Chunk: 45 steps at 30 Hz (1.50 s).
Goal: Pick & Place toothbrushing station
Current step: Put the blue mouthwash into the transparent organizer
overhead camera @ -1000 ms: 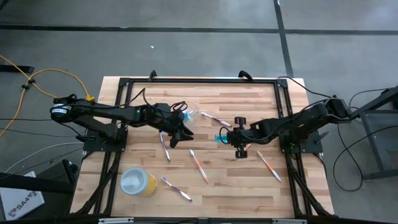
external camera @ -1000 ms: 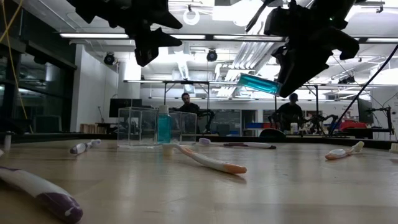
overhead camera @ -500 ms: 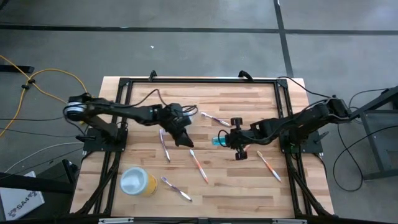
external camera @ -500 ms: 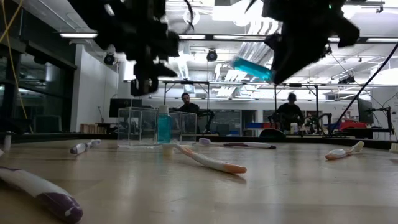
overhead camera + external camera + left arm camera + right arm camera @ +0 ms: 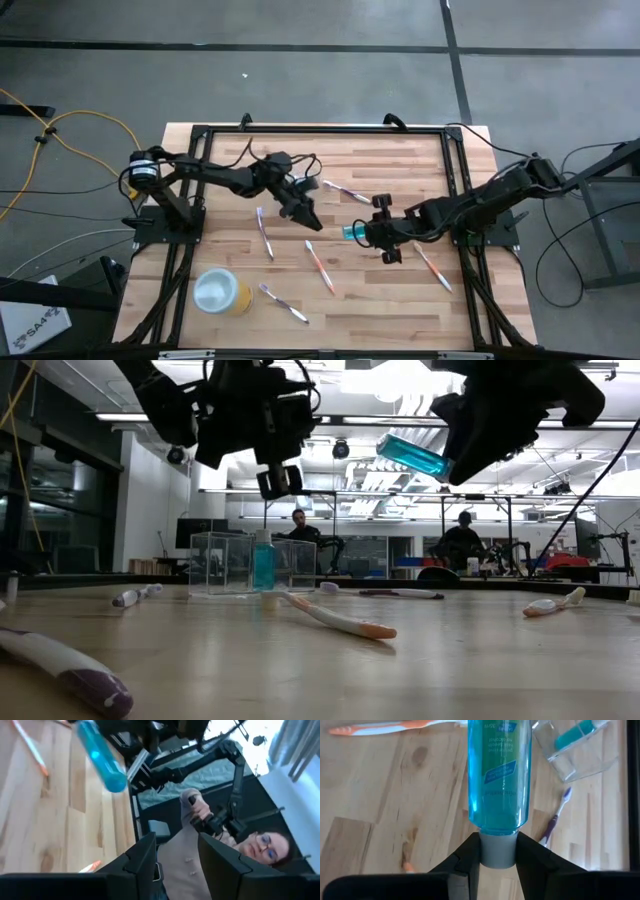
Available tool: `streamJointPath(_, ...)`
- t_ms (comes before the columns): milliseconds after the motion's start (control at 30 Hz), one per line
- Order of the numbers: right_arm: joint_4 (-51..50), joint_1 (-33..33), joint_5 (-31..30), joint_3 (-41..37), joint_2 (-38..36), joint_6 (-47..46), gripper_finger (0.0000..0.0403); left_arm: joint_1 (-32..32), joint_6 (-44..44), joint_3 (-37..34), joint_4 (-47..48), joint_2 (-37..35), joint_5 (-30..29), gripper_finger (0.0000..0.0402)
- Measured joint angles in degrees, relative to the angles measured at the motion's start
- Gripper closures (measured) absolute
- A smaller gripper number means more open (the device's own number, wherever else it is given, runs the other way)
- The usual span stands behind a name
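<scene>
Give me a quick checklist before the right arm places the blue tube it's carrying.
1. Grip: right gripper shut on the cap end of the small blue tube: ok.
2. Height: the tube hangs well above the wooden table: ok.
3. Target: clear plastic cup already holds another blue tube; room for a second: cannot tell.
4. Left gripper open, empty, in the air near the cup: not ok, may crowd the approach.
5. Orange-handled toothbrush lies on the table near the tube's path, well below it: ok.
</scene>
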<state>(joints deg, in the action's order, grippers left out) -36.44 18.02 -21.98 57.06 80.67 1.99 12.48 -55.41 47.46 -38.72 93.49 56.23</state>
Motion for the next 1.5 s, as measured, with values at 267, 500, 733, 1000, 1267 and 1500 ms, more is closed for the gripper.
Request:
streamJointPath(267, 3.5, 0.1, -2.0, 0.0, 0.4, 5.4, 0.0313, 1.0, -5.5, 0.0, 0.1, 0.0, 1.2, 0.0259)
streamJointPath(500, 8.8, 0.2, -1.7, 0.0, 1.4, 10.3, 0.0313, 0.0, -10.2, 0.0, 0.1, 0.0, 4.5, 0.0259)
streamJointPath(733, 13.3, 1.5, -1.8, 0.0, 4.0, 15.1, 0.0313, -1.4, -13.6, 0.0, -0.9, 2.7, 8.1, 0.0259)
streamJointPath(1000, 13.2, 3.6, -2.2, 3.6, 9.0, 16.3, 0.0313, -2.7, -20.8, 0.1, -11.3, 8.7, 11.0, 0.0259)
streamJointPath(1267, 13.0, 4.7, -2.1, 5.8, 9.7, 16.3, 0.0313, -3.1, -22.2, 0.2, -12.5, 9.6, 11.2, 0.0259)
streamJointPath(1500, 14.8, 4.3, 0.2, 6.5, 9.7, 18.1, 0.0313, -4.1, -22.2, 0.2, -12.5, 9.6, 11.1, 0.0259)
